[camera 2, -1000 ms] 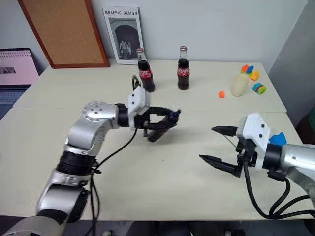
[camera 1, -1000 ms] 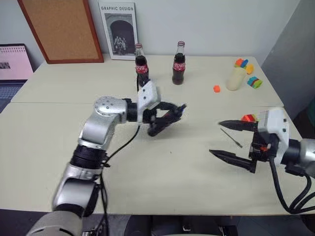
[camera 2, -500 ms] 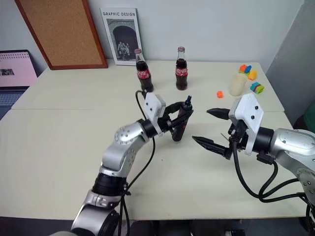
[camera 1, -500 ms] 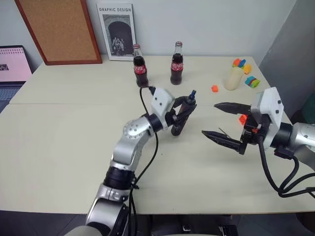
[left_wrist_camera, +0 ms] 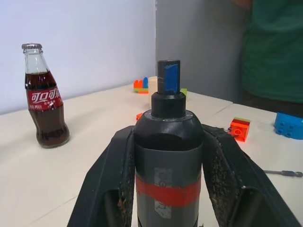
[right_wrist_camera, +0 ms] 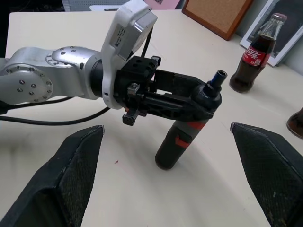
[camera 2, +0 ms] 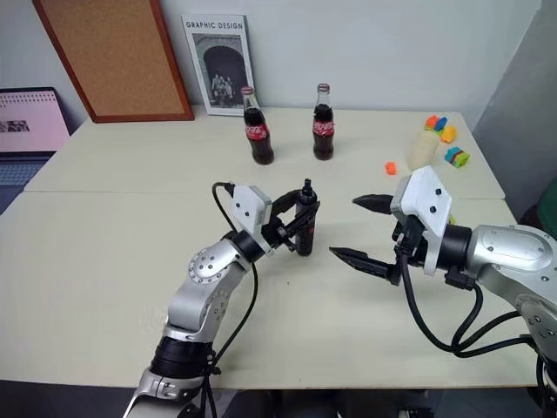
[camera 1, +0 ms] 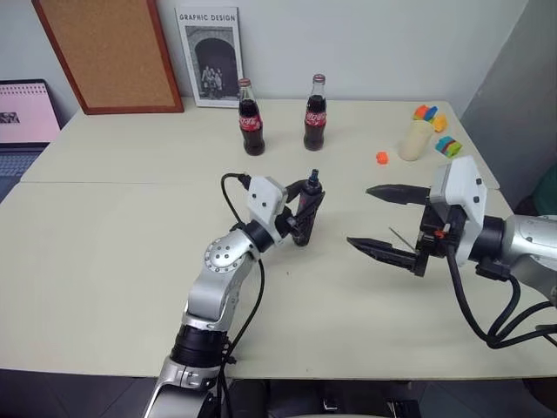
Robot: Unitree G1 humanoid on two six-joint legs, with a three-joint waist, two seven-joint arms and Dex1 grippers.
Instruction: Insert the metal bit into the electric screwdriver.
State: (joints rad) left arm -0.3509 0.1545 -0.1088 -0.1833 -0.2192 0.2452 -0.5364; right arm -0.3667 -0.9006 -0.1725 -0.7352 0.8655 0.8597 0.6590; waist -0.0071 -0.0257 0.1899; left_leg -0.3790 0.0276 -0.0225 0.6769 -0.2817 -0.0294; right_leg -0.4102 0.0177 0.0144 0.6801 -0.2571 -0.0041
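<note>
From the head views, the left gripper (camera 1: 305,212) pinches the electric screwdriver (camera 1: 306,213) upright, blue tip up, its base above the table (camera 1: 113,252). The right gripper (camera 1: 376,220) hangs spread wide just beside it, with the metal bit (camera 1: 399,236) lying on the table between its fingers. The left wrist view shows fingers (left_wrist_camera: 111,175) clamping the screwdriver's barrel near the red band. The right wrist view shows spread fingers (right_wrist_camera: 78,165) flanking the screwdriver.
</note>
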